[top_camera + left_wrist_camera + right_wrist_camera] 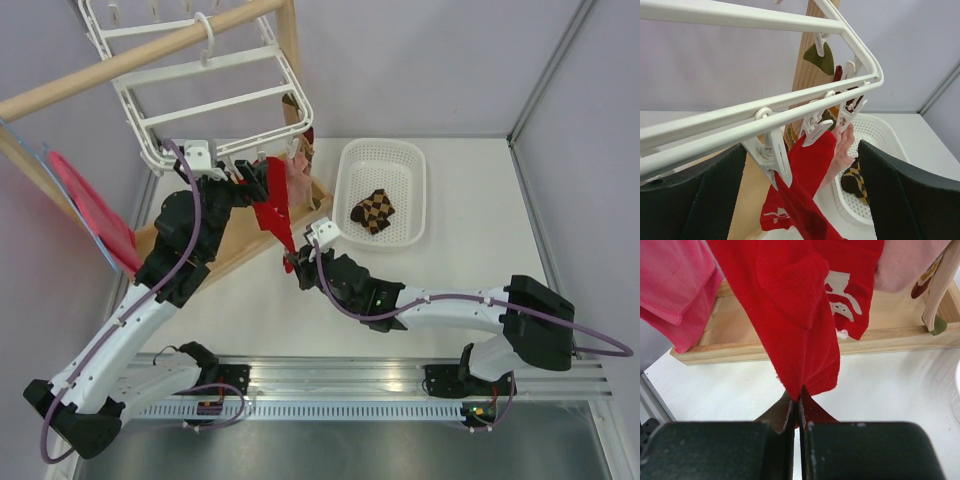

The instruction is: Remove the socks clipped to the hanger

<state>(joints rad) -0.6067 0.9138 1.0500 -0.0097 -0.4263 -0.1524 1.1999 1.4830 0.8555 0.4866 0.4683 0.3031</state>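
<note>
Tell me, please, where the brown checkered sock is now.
In the top view, the checkered sock lies inside the white basket, to the right of the wooden rack and the hanging red sock.

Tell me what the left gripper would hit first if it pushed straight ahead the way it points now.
Most likely the white clip on the hanger, which pinches the red sock. The left gripper has its jaws open either side of it, though depth is unclear.
</note>
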